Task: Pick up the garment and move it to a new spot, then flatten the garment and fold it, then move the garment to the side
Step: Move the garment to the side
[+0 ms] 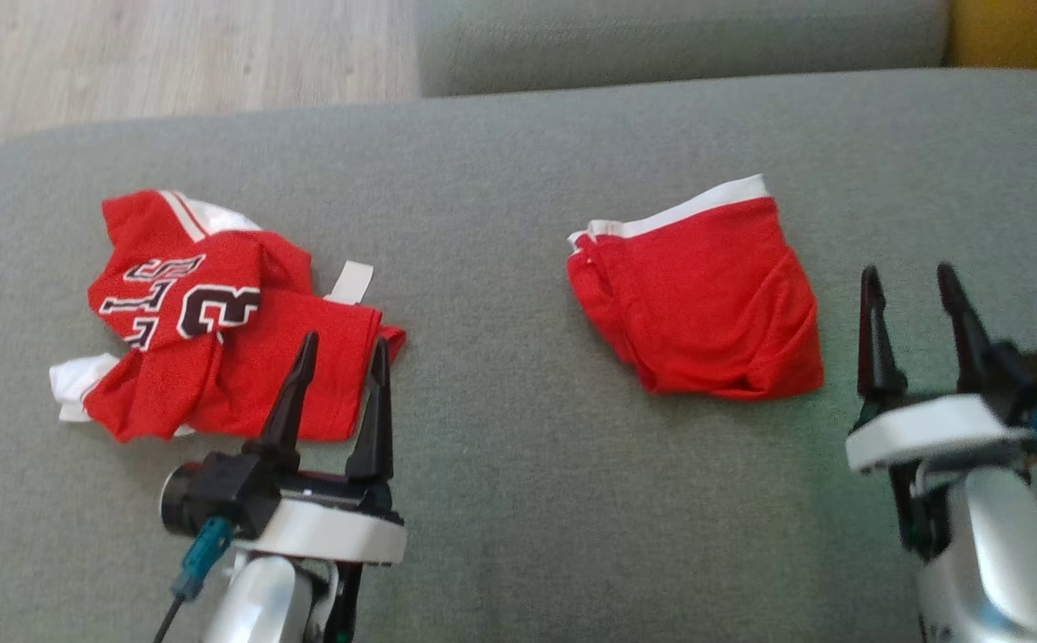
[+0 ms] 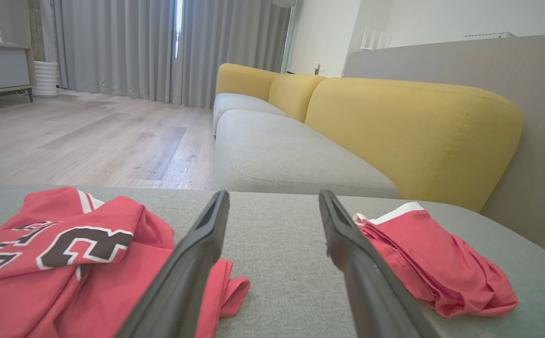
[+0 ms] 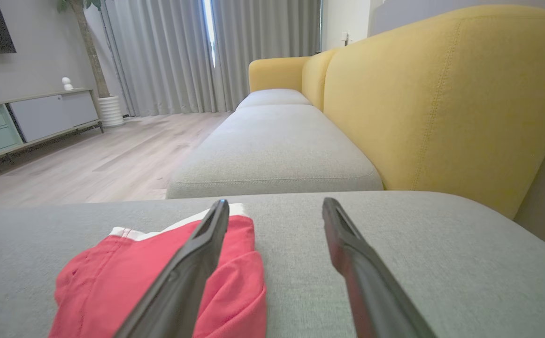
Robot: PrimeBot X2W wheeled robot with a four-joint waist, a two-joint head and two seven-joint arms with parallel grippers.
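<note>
Both sets of jaws stand wide apart and hold nothing. The left jaws point at the near right edge of the crumpled jersey (image 1: 223,357), tips over its hem in the head view, though I can't tell if they touch the cloth; the right jaws sit just beside the right edge of the shorts (image 1: 706,304), clear of them as far as I can see.

Both garments lie on the grey cushion (image 1: 500,464), jersey on the robot's left, shorts on its right, well apart with bare fabric between; past that there's a yellow backrest (image 2: 413,126) and wooden floor (image 1: 125,54).

My guess: the shorts look folded into a neat-ish packet with the white waistband (image 1: 697,207) along the far edge, so the jersey is probably the one needing work; it's bunched up, number showing, white trim poking out at both ends. It looks like a thin sporty knit, so it should be light, floppy and a bit slippery; nothing to break, but it'll sag and drag if pinched in one place. I'd take a thick bit, a seam or the hem corner nearest the left jaws, then a second corner with the other arm to spread it.
</note>
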